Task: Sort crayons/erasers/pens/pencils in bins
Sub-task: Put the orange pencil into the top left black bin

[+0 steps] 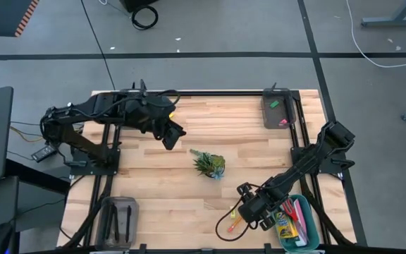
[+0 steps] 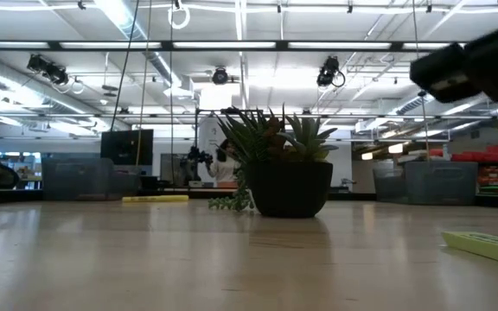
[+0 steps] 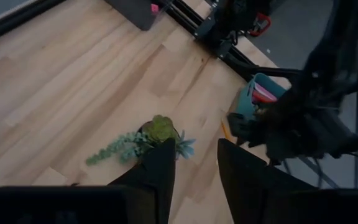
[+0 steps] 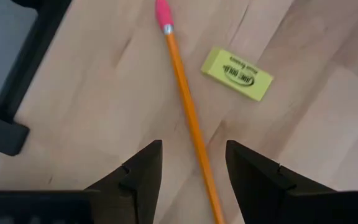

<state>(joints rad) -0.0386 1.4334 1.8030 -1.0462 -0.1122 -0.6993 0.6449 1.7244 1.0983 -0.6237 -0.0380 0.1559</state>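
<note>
**Ana:** Near the right front corner of the counter (image 1: pixel 168 204), the right gripper (image 4: pixel 191 163) hung over an orange pencil (image 4: pixel 188 118), its jaws spread to either side of the shaft and not touching it. I'd judge it was at the pick-up step for that pencil.

**Ben:** And the yellow eraser (image 4: pixel 237 74)?

**Ana:** It lay just beside the pencil, apart from it, on bare wood. The next move called for coming down square over the pencil and closing without nudging the eraser, then carrying it off to a bin.

**Ben:** What about the left gripper (image 3: pixel 194 165)?

**Ana:** It waited at the far left, jaws parted and empty, pointing towards the potted plant (image 1: pixel 209 164) at the middle.

**Ben:** And the bins?

**Ana:** The teal bin (image 1: pixel 314 236), just right of the working gripper, already held the crayon box (image 1: pixel 285 226) and red-handled scissors and a flat pink-and-white pack. The dark bin at the far right (image 1: pixel 277 113) held a green eraser and a pink one. The translucent bin at the near left (image 1: pixel 118 219) held slim black pens. I couldn't find the fourth.
</note>
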